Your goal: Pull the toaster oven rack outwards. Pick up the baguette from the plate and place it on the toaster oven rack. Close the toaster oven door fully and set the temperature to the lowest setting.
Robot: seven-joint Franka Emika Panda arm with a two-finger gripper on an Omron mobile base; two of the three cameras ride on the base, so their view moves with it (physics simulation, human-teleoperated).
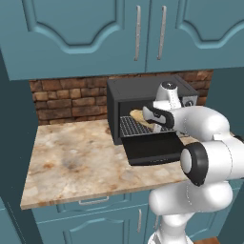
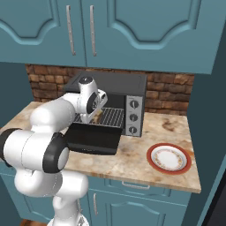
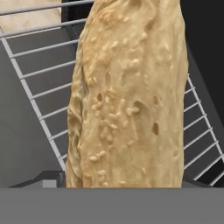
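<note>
The black toaster oven stands against the brick wall with its door folded down flat. Its wire rack is inside the oven, behind the open door. A golden, seeded baguette lies low over the rack. My gripper reaches down onto it, jaws wide open around the loaf. In the hand view the loaf hides my fingertips. The white plate with an orange-red rim sits bare on the counter, right of the oven.
Silver knobs run down the oven's right panel. The marble counter stretches left of the oven to a front edge. Teal upper cabinets hang above, and a teal side wall bounds the right end.
</note>
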